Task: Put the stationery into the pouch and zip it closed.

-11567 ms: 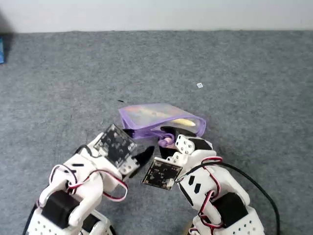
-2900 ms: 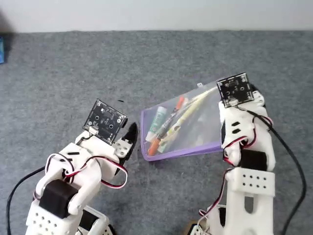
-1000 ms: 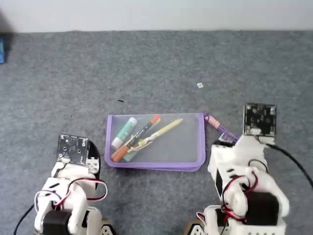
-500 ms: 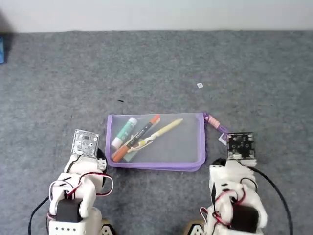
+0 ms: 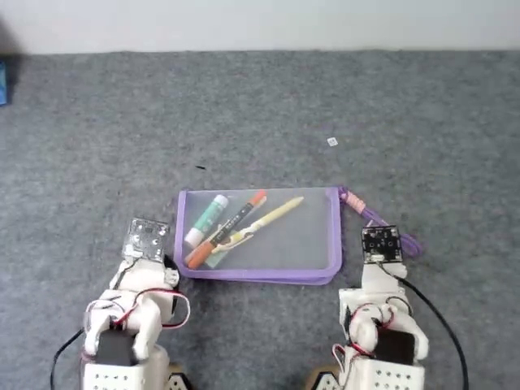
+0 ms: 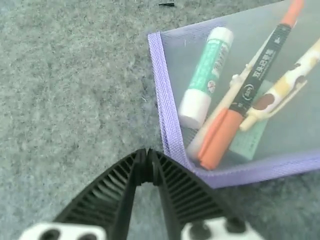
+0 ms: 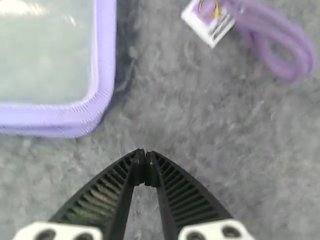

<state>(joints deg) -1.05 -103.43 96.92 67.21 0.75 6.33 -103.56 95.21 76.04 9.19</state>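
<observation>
Pouch [image 5: 305, 244] is lying flat on the mat [image 5: 122, 122] between the arms, pens [image 5: 231, 226] sitting inside (strap [image 5: 370, 213] trailing toward the right arm), left gripper [image 6: 145, 167] and right gripper [image 7: 145, 169] both pinching closed on nothing.

Pouch [image 5: 309, 244]: you're looking at a clear panel with purple edging.
Glue stick [image 6: 206, 70]: white, with a green label.
Marker [image 6: 255, 80]: black barrel, orange cap.
Pen [image 6: 280, 92]: pale yellow with brown blotches.
Strap [image 7: 280, 55]: purple, and your tag [image 7: 207, 20] is white.
Table cover [image 5: 244, 106]: flecked grey.
Left gripper [image 6: 146, 165], right gripper [image 7: 145, 167]: black ribbed fingers, white bodies.
</observation>
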